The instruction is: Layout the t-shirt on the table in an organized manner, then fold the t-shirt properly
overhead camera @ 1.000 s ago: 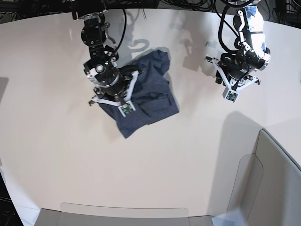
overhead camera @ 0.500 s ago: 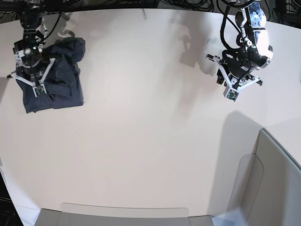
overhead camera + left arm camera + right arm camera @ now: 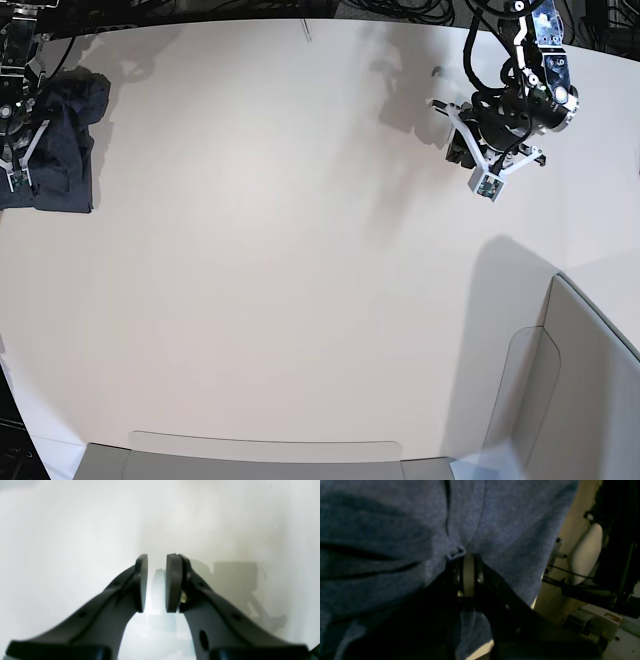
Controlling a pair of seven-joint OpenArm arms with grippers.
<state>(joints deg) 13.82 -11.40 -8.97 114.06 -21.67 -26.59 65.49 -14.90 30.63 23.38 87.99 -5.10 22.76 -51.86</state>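
Right tool [image 3: 468, 562] pinches t-shirt [image 3: 60, 150] at table [image 3: 300, 300] edge.

Base view evenly bright, sharp, wide-angle bend at the edges; soft grey arm shadows fall on the worktop [image 3: 300, 260] near the top and a broad one by the bin wall [image 3: 590, 380]. Left wrist view overexposed, worktop washed to white glare, hand [image 3: 156, 582] blurred up close, blocky shadow at right. Right wrist view dim, underexposed, t-shirt [image 3: 395, 530] grainy, hand [image 3: 469, 575] nearly black.
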